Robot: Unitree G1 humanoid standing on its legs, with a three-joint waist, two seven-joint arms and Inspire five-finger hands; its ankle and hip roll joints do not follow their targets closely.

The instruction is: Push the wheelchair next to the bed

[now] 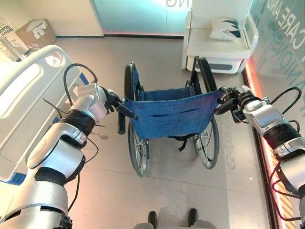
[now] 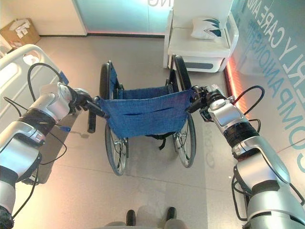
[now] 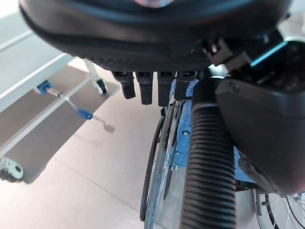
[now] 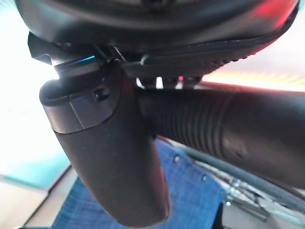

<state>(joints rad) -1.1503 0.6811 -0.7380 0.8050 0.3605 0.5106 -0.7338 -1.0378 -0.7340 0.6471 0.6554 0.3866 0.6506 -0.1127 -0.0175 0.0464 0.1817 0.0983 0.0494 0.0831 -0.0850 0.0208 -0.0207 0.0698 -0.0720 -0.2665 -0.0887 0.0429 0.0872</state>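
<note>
A wheelchair (image 1: 167,112) with a blue cloth back stands on the floor in front of me, facing away. My left hand (image 1: 110,99) is open round its left push handle (image 1: 126,110). In the left wrist view the ribbed black grip (image 3: 209,157) lies between the thumb and the fingers (image 3: 143,88). My right hand (image 1: 228,98) is open at the right push handle, whose ribbed grip (image 4: 228,129) runs behind the thumb (image 4: 109,157). The white bed (image 1: 28,90) stands to the left of the wheelchair, with a strip of floor between them.
A white armchair (image 1: 217,45) with a pillow (image 1: 226,28) stands just beyond the wheelchair, at the back right. A glass wall with a red light strip (image 1: 259,105) runs along the right. A cardboard box (image 1: 34,32) sits far left. Blue crank handles (image 3: 83,113) stick out under the bed.
</note>
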